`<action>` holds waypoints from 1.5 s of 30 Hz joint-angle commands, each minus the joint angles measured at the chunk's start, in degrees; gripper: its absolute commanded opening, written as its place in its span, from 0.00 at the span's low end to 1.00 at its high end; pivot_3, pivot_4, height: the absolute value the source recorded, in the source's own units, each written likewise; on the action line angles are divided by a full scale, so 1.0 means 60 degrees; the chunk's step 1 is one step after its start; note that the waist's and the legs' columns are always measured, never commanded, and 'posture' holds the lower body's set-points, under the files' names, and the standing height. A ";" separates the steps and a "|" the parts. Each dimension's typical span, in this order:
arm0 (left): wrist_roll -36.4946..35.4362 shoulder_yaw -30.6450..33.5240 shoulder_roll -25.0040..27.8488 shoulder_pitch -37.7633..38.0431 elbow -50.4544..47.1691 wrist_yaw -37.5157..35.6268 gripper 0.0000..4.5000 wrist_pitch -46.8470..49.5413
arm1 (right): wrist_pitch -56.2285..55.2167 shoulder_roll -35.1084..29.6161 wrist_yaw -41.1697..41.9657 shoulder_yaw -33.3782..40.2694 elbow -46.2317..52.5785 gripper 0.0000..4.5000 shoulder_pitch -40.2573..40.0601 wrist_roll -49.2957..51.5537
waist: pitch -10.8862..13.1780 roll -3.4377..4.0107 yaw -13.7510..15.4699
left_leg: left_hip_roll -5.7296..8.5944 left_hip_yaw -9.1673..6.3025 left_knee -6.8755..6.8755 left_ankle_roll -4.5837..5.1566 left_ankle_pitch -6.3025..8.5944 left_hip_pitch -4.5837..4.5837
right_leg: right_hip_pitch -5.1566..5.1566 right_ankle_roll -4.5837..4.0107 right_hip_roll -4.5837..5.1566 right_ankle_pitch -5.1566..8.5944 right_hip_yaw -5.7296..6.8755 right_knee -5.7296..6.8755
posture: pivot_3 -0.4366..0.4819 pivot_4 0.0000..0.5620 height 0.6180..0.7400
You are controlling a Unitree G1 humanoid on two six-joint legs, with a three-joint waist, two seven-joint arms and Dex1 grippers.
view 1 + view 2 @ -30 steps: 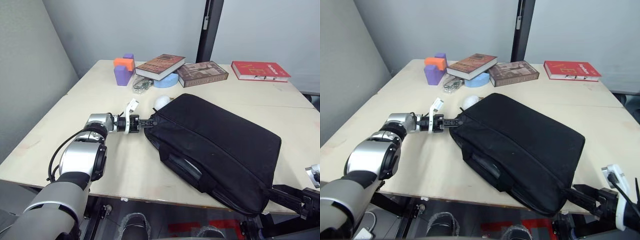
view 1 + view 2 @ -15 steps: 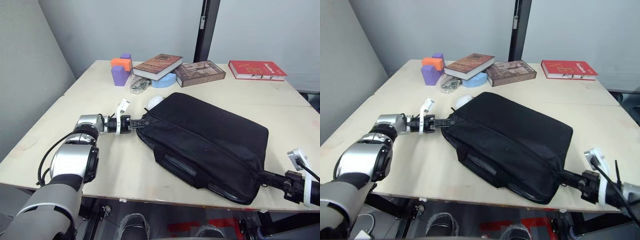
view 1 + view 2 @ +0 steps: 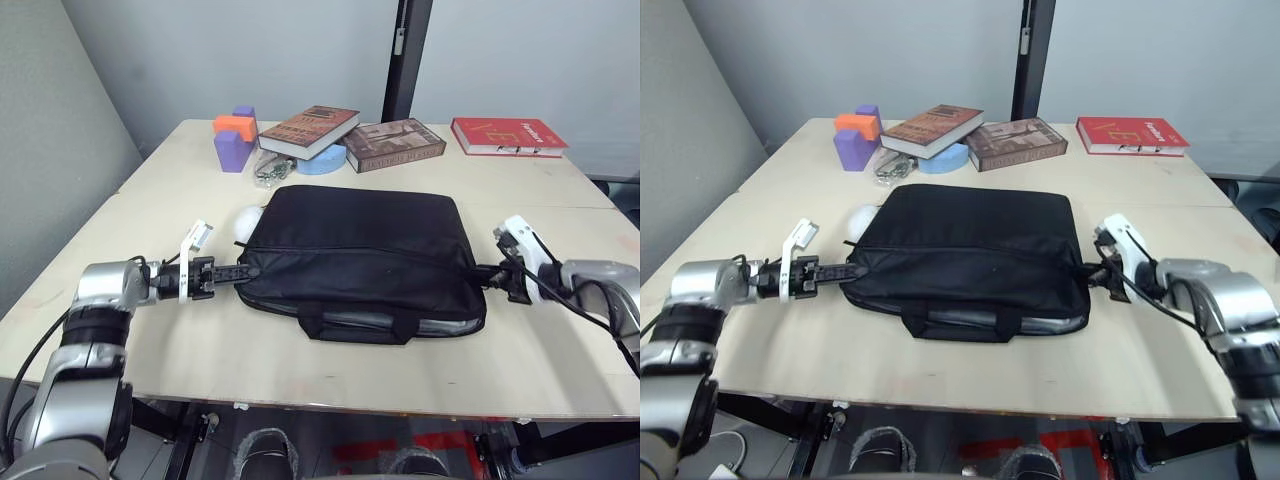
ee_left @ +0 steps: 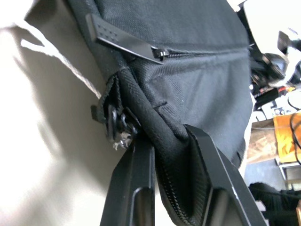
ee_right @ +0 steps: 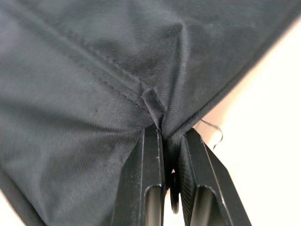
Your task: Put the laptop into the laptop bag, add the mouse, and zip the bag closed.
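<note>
Our left gripper [image 4: 164,141] is pinching a fold of black fabric at one end of the laptop bag [image 3: 360,255], its two fingers clamped on either side of the corner just beside a small metal ring and a zip pull. Our right gripper [image 5: 170,136] is squeezing the opposite end, the fingers pressed nearly together on a thin tuck of cloth at the seam. Seen from our head, we are holding the bag at its 9 o'clock end with the left arm and at its 3 o'clock end with the right, and it is lying flat across the middle of the table [image 3: 300,370], its strap handle [image 3: 355,325] facing 6 o'clock toward us. A white rounded thing, probably the mouse [image 3: 247,221], is sitting just beside the bag's 10 o'clock corner. Toward 12 o'clock, purple and orange blocks [image 3: 231,139], two books [image 3: 350,135] over a blue disc, and a red book [image 3: 507,136] are resting well apart from the bag.
</note>
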State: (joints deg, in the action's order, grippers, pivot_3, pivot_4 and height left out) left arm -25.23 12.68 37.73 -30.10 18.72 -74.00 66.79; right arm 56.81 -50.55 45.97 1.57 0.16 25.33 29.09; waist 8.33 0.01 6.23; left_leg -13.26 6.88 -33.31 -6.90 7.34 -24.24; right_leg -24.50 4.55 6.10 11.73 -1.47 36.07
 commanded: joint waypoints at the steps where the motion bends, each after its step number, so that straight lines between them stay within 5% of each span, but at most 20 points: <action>1: -0.1577 0.1098 -0.0316 0.0471 -0.2599 0.0691 0.18 0.1206 | -0.0040 0.0008 0.0392 -0.0263 0.0063 0.01 0.0717 -0.0066 | 0.0000 0.0000 -0.0020 | 0.0000 0.0000 -0.0003 0.0000 0.0000 -0.0001 | 0.0000 0.0000 0.0001 0.0000 0.0000 0.0000 | 0.48 0.27 0.92; 9: -0.2480 0.2040 -0.1038 0.1866 -0.4423 0.2431 0.18 0.2032 | -0.0054 -0.0039 0.1113 -0.0702 0.0113 0.01 0.0809 -0.0309 | -0.0001 -0.0001 -0.0022 | -0.0001 -0.0003 -0.0026 0.0007 -0.0003 -0.0036 | -0.0024 -0.0002 -0.0002 -0.0001 0.0000 0.0010 | 0.48 0.27 0.92; 13: -0.2767 0.2055 -0.1012 0.1970 -0.4471 0.2763 0.18 0.2006 | -0.0021 -0.0043 0.1209 -0.0652 0.0181 0.01 0.0756 -0.0329 | -0.0001 -0.0002 -0.0025 | -0.0001 -0.0003 -0.0034 0.0010 -0.0004 -0.0039 | -0.0024 -0.0002 -0.0002 -0.0001 -0.0002 0.0010 | 0.48 0.27 0.92; 17: -0.2754 0.2000 -0.0812 0.2162 -0.4053 0.2876 0.18 0.1821 | 0.0323 -0.0563 0.1671 0.0010 0.1939 0.01 -0.0349 0.0429 | -0.0002 -0.0003 0.0023 | -0.0001 -0.0003 -0.0027 0.0046 -0.0026 -0.0044 | -0.0028 -0.0002 -0.0004 -0.0001 -0.0002 0.0004 | 0.48 0.27 0.92; 26: -0.2795 0.1139 -0.0395 0.1621 -0.3258 0.2653 0.18 0.1238 | 0.0319 -0.0367 0.1465 0.0203 0.1767 0.01 -0.0526 0.0260 | -0.0002 -0.0002 -0.0058 | -0.0007 0.0003 -0.0060 0.0022 -0.0008 -0.0040 | -0.0039 -0.0004 -0.0009 -0.0004 -0.0023 0.0043 | 0.48 0.27 0.92; 28: -0.2829 0.0967 -0.0194 0.1665 -0.3248 0.2516 0.32 0.1152 | 0.0350 -0.0362 0.1464 0.0340 0.1614 0.22 -0.0540 0.0269 | -0.0002 -0.0002 -0.0066 | -0.0007 0.0003 -0.0062 0.0023 -0.0008 -0.0041 | -0.0041 -0.0004 -0.0009 -0.0004 -0.0023 0.0044 | 0.48 0.27 0.92; 35: -0.2155 0.0739 0.0629 0.1259 -0.2104 0.2452 0.87 0.0052 | 0.0413 -0.0807 0.1848 0.0922 0.1541 0.75 -0.0639 0.0579 | -0.0003 -0.0001 -0.0063 | -0.0007 0.0004 -0.0092 0.0023 -0.0007 -0.0036 | -0.0048 -0.0004 -0.0009 -0.0004 -0.0034 0.0093 | 0.48 0.27 0.92; 38: -0.2185 0.0736 0.1312 0.1101 -0.1795 0.2034 0.87 -0.0205 | 0.0120 -0.1463 0.2409 0.1368 0.1626 0.98 -0.1114 0.0698 | -0.0004 -0.0001 -0.0041 | -0.0007 0.0005 -0.0101 0.0022 -0.0007 -0.0036 | -0.0051 -0.0004 -0.0009 -0.0004 -0.0038 0.0107 | 0.48 0.27 0.92; 45: -0.2161 0.0444 0.3118 0.1192 -0.2103 0.0281 0.87 -0.1621 | -0.0170 -0.2480 0.2974 0.2843 0.1219 0.99 -0.1540 0.1068 | -0.0006 -0.0003 -0.0032 | -0.0007 0.0013 -0.0100 0.0021 -0.0004 -0.0033 | -0.0051 -0.0004 -0.0007 -0.0003 -0.0045 0.0099 | 0.48 0.27 0.92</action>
State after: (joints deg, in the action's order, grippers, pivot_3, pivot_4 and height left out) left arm -38.00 15.06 54.52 -22.30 8.00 -69.27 60.04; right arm 56.45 -64.34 62.54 14.96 7.19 15.82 34.14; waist 8.30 -0.01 6.04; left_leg -13.31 6.96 -33.91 -6.76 7.31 -24.43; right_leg -24.80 4.53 6.06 11.72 -1.74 36.67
